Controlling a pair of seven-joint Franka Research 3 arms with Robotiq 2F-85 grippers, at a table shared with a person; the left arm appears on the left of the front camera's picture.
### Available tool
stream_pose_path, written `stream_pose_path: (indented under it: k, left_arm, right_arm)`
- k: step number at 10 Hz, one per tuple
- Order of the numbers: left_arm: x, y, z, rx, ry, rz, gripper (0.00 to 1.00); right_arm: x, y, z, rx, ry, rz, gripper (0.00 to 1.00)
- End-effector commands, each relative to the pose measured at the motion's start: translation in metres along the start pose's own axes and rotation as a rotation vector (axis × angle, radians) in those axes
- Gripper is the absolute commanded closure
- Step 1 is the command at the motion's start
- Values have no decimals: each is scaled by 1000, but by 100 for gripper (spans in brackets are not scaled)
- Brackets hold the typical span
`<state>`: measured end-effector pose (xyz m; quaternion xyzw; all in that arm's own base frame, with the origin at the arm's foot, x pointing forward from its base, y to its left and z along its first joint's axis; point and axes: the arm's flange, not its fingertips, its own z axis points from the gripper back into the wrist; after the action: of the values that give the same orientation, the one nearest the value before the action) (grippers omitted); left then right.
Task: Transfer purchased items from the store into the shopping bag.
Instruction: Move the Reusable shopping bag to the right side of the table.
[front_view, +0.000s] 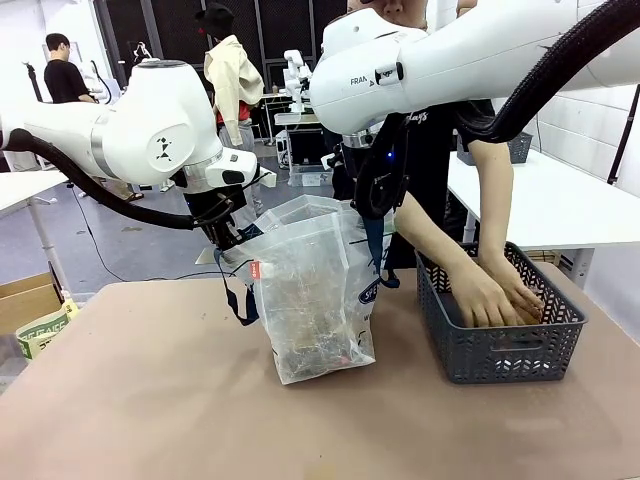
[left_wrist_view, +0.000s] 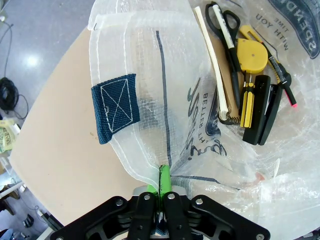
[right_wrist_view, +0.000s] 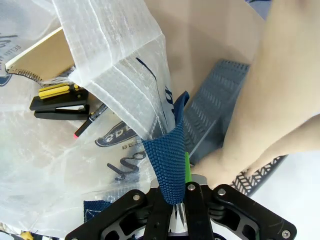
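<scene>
The clear plastic shopping bag (front_view: 315, 290) stands upright mid-table, mouth held wide. My left gripper (front_view: 228, 235) is shut on its left rim; in the left wrist view the pinch (left_wrist_view: 164, 174) sits beside a navy strap patch (left_wrist_view: 116, 107). My right gripper (front_view: 375, 195) is shut on the bag's navy strap handle (right_wrist_view: 172, 150) at its right side. Purchased items lie inside: scissors (left_wrist_view: 220, 20), a yellow tape measure (left_wrist_view: 251, 55), a brown spiral notebook (right_wrist_view: 42, 55) and a black stapler (left_wrist_view: 262, 110). Both of the person's hands (front_view: 495, 290) reach into the grey mesh basket (front_view: 500, 350).
The basket stands right of the bag, close to the table's right edge. The person's forearm (right_wrist_view: 280, 90) passes close by my right gripper. A cardboard box (front_view: 25, 300) and a green packet (front_view: 40, 335) sit off the table's left edge. The tabletop (front_view: 150, 400) in front is bare.
</scene>
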<state>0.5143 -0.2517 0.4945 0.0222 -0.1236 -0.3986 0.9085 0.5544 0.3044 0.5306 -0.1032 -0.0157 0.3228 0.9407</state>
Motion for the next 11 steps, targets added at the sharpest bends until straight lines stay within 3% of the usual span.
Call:
stream_pose_path:
  k: [1,11]
  left_arm:
    - [-1,0,0,1,1,3,100]
    - [-1,0,0,1,1,3,100]
  right_arm:
    - [-1,-1,-1,-1,2,-3,100]
    - [-1,-1,-1,-1,2,-3,100]
